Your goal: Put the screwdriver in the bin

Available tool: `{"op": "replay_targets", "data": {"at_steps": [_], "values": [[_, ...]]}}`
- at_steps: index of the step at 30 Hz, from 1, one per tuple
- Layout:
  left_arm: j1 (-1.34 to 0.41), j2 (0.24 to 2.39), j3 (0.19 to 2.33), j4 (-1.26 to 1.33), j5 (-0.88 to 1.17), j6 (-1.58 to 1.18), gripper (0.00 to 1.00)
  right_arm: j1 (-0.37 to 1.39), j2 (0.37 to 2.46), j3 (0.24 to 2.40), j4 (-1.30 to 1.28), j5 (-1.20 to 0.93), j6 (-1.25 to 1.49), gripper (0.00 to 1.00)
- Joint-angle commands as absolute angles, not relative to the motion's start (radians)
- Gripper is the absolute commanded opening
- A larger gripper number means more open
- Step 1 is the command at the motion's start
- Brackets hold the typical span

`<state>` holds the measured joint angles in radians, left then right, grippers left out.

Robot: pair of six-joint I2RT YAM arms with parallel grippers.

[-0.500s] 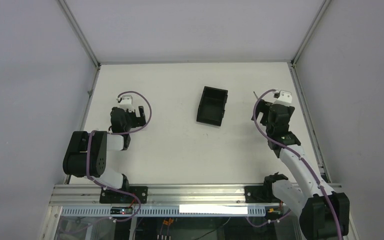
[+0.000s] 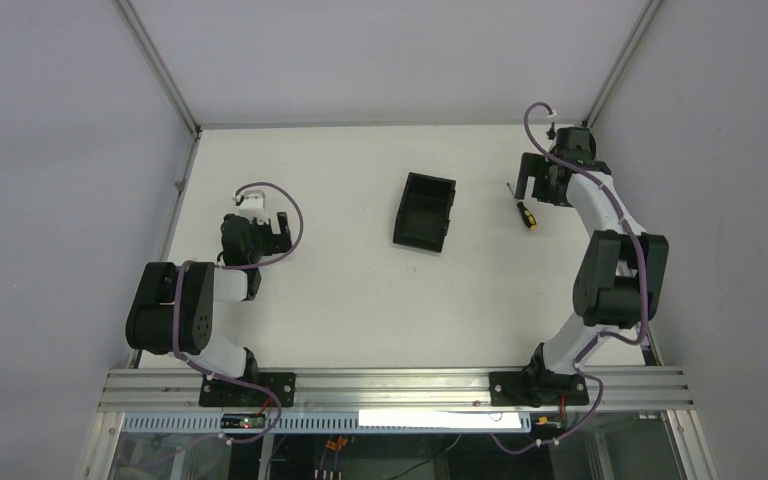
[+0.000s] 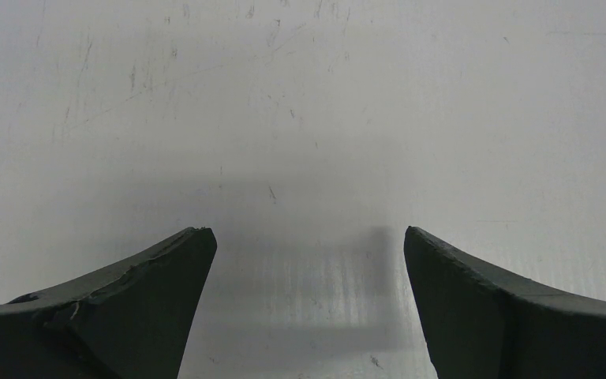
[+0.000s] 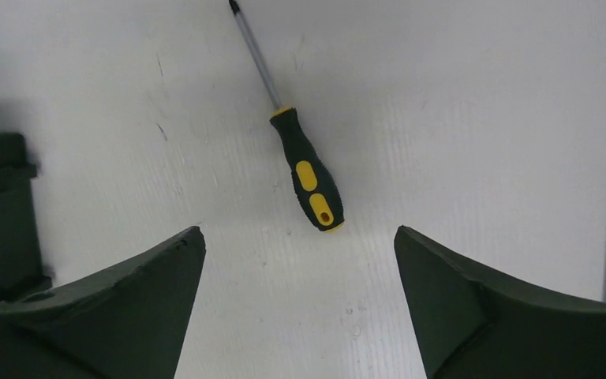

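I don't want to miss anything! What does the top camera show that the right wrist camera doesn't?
Only top: the left gripper and the whole small black plastic bin. Only right wrist: two separate yellow patches on the tiny grey-shafted screwdriver with its black handle. Both: that screwdriver lying on the white table near the open right gripper.

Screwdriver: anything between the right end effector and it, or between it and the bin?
Nothing visible. In the right wrist view the screwdriver lies on bare table just ahead of the open right end effector. From above, the stretch of table between it and the bin holds nothing.
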<state>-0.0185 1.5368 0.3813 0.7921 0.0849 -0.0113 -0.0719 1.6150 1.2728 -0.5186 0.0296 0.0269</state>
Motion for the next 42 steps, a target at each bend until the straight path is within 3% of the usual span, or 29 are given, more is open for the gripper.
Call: {"op": "replay_targets", "data": {"at_steps": [1, 9, 12, 17, 19, 22, 24, 32, 42], "values": [[-0.018, 1.508, 0.376, 0.819, 0.091, -0.014, 0.99, -0.074, 1.765, 1.415, -0.718, -0.098, -0.080, 0.91], [-0.018, 1.508, 0.376, 0.819, 0.091, -0.014, 0.99, -0.074, 1.930, 1.448, -0.658, -0.023, -0.133, 0.87], [-0.018, 1.508, 0.376, 0.819, 0.090, -0.014, 0.99, -0.074, 1.976, 1.450, -0.636, -0.025, -0.139, 0.81], [-0.018, 1.509, 0.376, 0.819, 0.090, -0.014, 0.99, -0.074, 2.009, 1.438, -0.612, -0.027, -0.140, 0.57], [-0.018, 1.509, 0.376, 0.819, 0.091, -0.014, 0.99, -0.074, 2.005, 1.431, -0.600, -0.016, -0.135, 0.36], [-0.018, 1.509, 0.376, 0.819, 0.091, -0.014, 0.99, -0.074, 1.974, 1.442, -0.612, 0.034, -0.100, 0.17], [-0.018, 1.509, 0.376, 0.819, 0.090, -0.014, 0.99, -0.072, 1.930, 1.454, -0.628, 0.048, -0.066, 0.13], [-0.018, 1.508, 0.376, 0.819, 0.090, -0.014, 0.99, -0.032, 1.726, 1.541, -0.798, 0.028, 0.133, 0.09], [-0.018, 1.508, 0.376, 0.820, 0.090, -0.014, 0.99, 0.360, 1.590, 1.543, -0.765, 0.073, 0.207, 0.11]]}}
